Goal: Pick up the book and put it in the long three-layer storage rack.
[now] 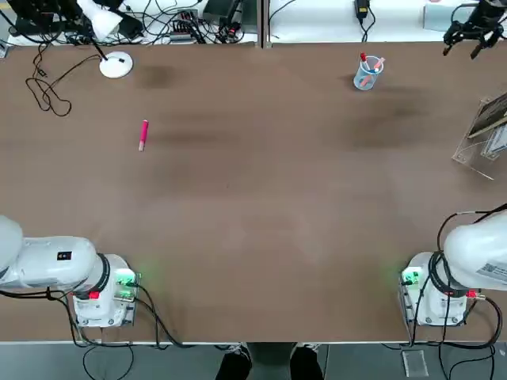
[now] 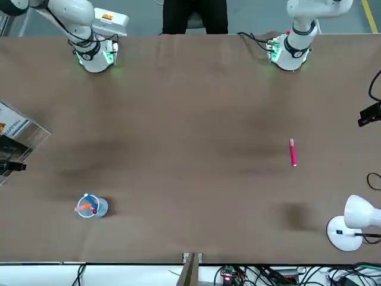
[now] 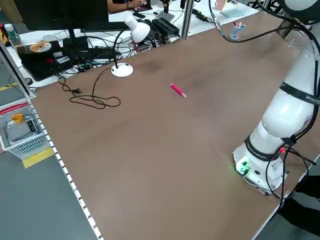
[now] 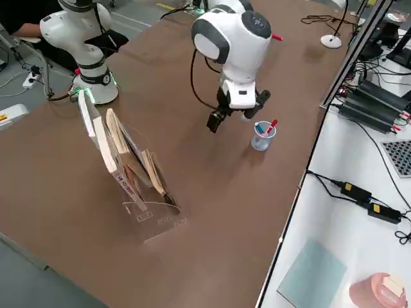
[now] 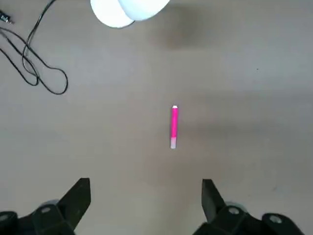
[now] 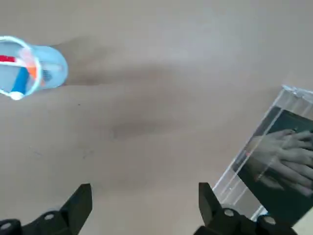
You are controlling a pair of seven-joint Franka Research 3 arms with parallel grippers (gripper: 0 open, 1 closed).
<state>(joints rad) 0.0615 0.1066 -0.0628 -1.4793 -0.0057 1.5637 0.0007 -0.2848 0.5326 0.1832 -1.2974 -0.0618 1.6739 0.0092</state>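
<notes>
Two arms: both are sitting at one long edge of a brown table (image 1: 253, 206), each with its own two-finger gripper.
Right gripper (image 4: 230, 116): it is hanging above the table with its fingers spread wide and nothing between them, near a clear cup of pens (image 4: 262, 137) and the rack.
Left gripper (image 5: 145, 200): it is idling above the table on its own side, fingers spread wide and empty, looking down on a pink marker (image 5: 173, 126) and the base of a white desk lamp (image 5: 128, 11).
Rack: the clear acrylic storage rack (image 4: 142, 186) is standing near the table edge on the robot's right.
Book: the dark-covered book (image 6: 281, 169), showing pale hands on its cover, is leaning inside the rack behind a clear panel, tan edge visible in the right side view.
Step in hand: judging from how things lie, the book is already resting in the rack and no gripper is touching it, so the placing looks done.
Next move: it seems to call only for the right arm drawing clear of the cup and rack without knocking either.
</notes>
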